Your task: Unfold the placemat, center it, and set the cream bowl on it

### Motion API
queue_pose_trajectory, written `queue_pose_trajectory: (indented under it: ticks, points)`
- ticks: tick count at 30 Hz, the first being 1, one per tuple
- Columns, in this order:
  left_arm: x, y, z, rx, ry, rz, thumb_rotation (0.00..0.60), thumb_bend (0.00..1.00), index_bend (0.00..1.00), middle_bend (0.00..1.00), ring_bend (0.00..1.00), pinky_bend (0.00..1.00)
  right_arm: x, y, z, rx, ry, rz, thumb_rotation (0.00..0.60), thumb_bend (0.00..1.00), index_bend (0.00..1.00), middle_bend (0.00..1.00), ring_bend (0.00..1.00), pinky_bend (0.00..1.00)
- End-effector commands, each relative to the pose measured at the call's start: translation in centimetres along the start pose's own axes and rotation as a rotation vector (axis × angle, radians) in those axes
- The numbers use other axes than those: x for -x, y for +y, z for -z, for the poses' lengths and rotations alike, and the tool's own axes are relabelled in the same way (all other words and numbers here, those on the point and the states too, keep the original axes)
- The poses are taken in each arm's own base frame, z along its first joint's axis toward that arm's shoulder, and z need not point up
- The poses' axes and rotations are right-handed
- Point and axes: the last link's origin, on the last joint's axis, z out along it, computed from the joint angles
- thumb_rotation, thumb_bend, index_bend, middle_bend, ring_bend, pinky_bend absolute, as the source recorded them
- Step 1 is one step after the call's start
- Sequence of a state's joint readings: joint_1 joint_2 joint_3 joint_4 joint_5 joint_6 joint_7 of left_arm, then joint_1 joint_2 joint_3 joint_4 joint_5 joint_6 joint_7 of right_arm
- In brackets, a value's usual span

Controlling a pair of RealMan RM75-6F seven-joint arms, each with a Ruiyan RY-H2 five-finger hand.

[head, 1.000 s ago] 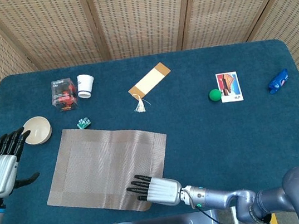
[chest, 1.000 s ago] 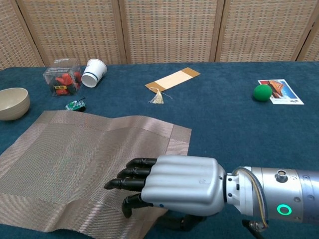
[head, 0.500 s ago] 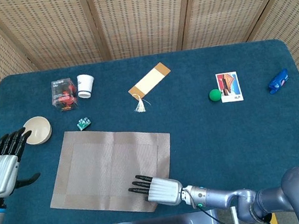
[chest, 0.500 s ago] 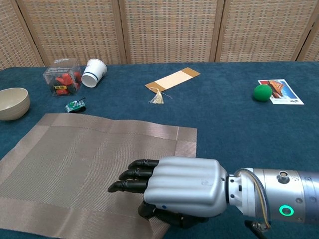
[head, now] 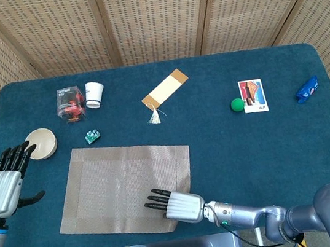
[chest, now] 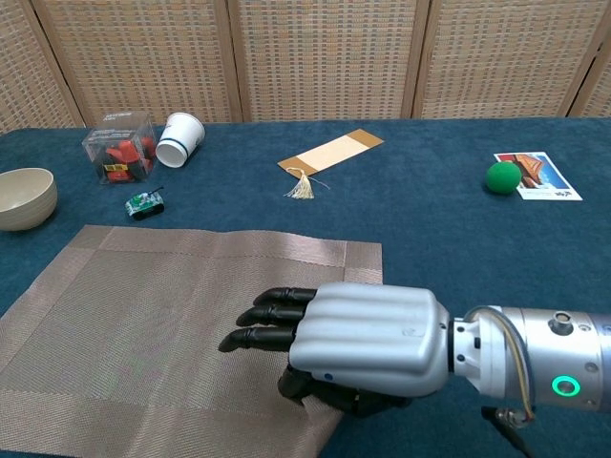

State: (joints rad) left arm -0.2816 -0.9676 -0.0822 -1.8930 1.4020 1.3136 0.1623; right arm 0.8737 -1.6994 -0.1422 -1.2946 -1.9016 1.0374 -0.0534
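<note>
On the blue worktop (head: 218,146), near front edge: woven placemat (head: 117,180) lies unfolded and flat, left of centre. Right robot hand (chest: 358,343) rests on its near right corner, dark fingers (chest: 263,320) stretched over the weave, thumb apparently tucked under the edge, though chest view is too dim there to be sure it pinches the mat.

Left robot hand (head: 3,185) hangs off the worktop's left edge, fingers apart, holding nothing; only the head view shows it.

Cream bowl (head: 40,143) sits upright at far left, off the placemat, just beyond the left robot hand's fingertips.

Beyond the mat: small green toy car (chest: 143,203) just off its far left corner; clear box of red pieces (head: 70,104) beside a tipped white paper cup (head: 93,94); tasselled bookmark (head: 164,90) mid-table; green ball (head: 237,104) touching a picture card (head: 253,96); blue wrapper (head: 307,89) far right.
</note>
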Motion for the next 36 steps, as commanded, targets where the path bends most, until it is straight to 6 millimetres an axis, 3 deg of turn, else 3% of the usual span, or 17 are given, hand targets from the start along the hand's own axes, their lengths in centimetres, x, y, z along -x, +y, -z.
queue_pose_trajectory:
  ticks: [1,11,20,27,36]
  points:
    - [0.0,0.0,0.0,0.002,-0.002,-0.001,0.600,0.00,0.00,0.00,0.00,0.00,-0.4,1.3,1.5,0.028,0.001,0.035,0.600,0.74,0.72,0.14,0.00,0.00]
    - [0.2,0.4,0.2,0.019,-0.008,-0.004,0.600,0.00,0.00,0.00,0.00,0.00,-0.2,5.5,9.5,0.194,-0.072,0.096,0.600,0.74,0.73,0.14,0.00,0.00]
    - [0.5,0.8,0.3,0.027,-0.016,-0.015,0.600,0.00,0.00,0.00,0.00,0.00,1.0,6.1,14.2,0.314,-0.093,0.055,0.600,0.74,0.73,0.14,0.00,0.00]
    - [0.6,0.9,0.2,0.025,-0.020,-0.018,0.600,0.00,0.00,0.00,0.00,0.00,1.9,4.6,15.8,0.330,-0.125,0.033,0.600,0.74,0.74,0.15,0.00,0.00]
    - [0.7,0.8,0.1,0.022,-0.027,-0.021,0.600,0.00,0.00,0.00,0.00,0.00,1.7,2.2,15.2,0.221,-0.170,0.044,0.600,0.74,0.75,0.16,0.00,0.00]
